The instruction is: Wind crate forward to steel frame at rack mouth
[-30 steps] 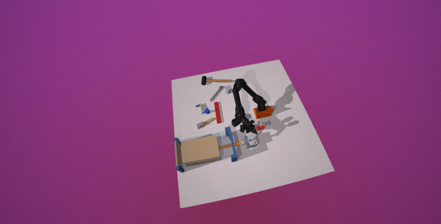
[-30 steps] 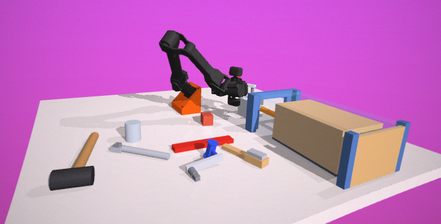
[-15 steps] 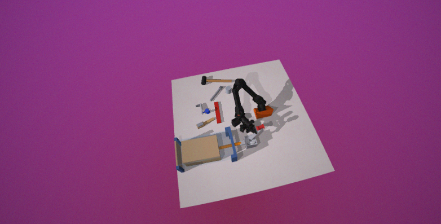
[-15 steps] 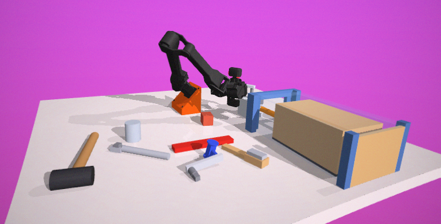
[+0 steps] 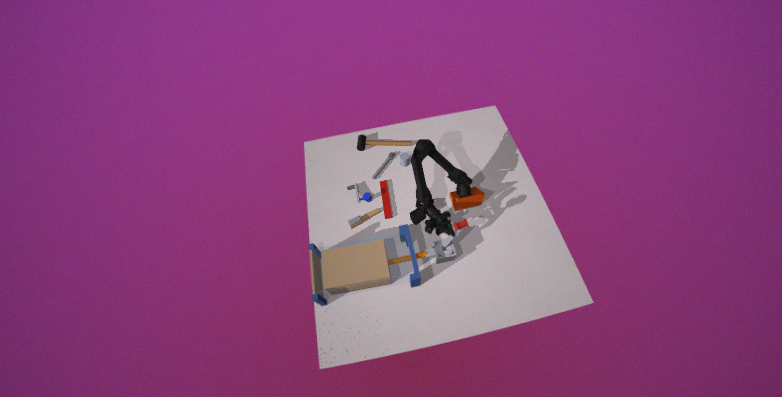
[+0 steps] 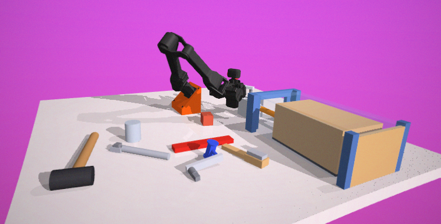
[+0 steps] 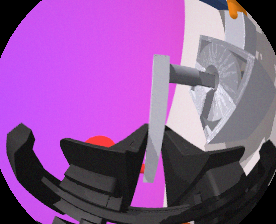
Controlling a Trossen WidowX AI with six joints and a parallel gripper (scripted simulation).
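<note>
My gripper (image 5: 448,232) (image 7: 154,128) is shut on the grey crank bar of the winch handle (image 6: 250,87) (image 7: 158,100). Its red knob (image 5: 460,224) (image 7: 100,140) shows behind the fingers. The square shaft points down at the grey winch (image 5: 444,256) (image 6: 242,108) (image 7: 254,95), its tip at the hole; whether it is inside I cannot tell. The tan crate (image 5: 355,263) (image 6: 326,114) sits flat in the clear-panelled cubby. An orange strap (image 5: 404,258) (image 6: 267,111) runs forward from it. A gap separates its front from the blue frame (image 5: 413,256) (image 6: 252,114).
A black mallet (image 5: 361,143) (image 6: 71,178), a grey wrench (image 5: 383,166) (image 6: 140,151), a pale cylinder (image 5: 404,160) (image 6: 132,131), a blue-knobbed crank (image 5: 366,196) (image 6: 211,149), a red bar (image 5: 386,200) (image 6: 202,144) and a brush (image 5: 365,218) (image 6: 236,151) lie on the bench. A red cube (image 6: 206,118) sits near the arm's base.
</note>
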